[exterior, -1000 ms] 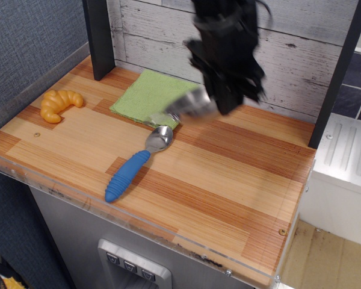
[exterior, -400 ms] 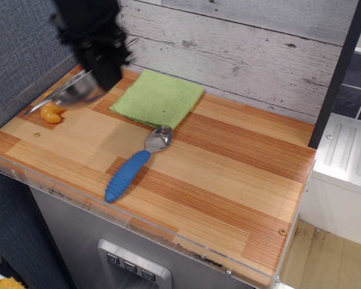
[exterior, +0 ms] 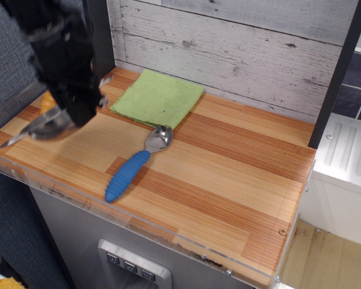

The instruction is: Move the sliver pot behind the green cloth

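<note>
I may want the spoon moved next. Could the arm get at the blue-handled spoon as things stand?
Probably not yet: the spoon lies bare on the table with nothing above it, but the hand seems occupied, apparently carrying the silver pot at the left.

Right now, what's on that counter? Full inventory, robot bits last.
green cloth: 1, light green, flat at the back of the counter near the plank wall.
spoon: 1, metal bowl with blue handle, lying in front of the cloth, bowl by the cloth's front corner.
orange item: 1, orange, far left, mostly hidden behind the arm; cannot tell what it is.
sliver pot: 1, shiny steel, blurred, at the left front of the counter under the hand.
counter: 1, striped wood with a clear front edge.
hand: 1, black, blurred, over the left side, at the pot; grip cannot be told.
</note>
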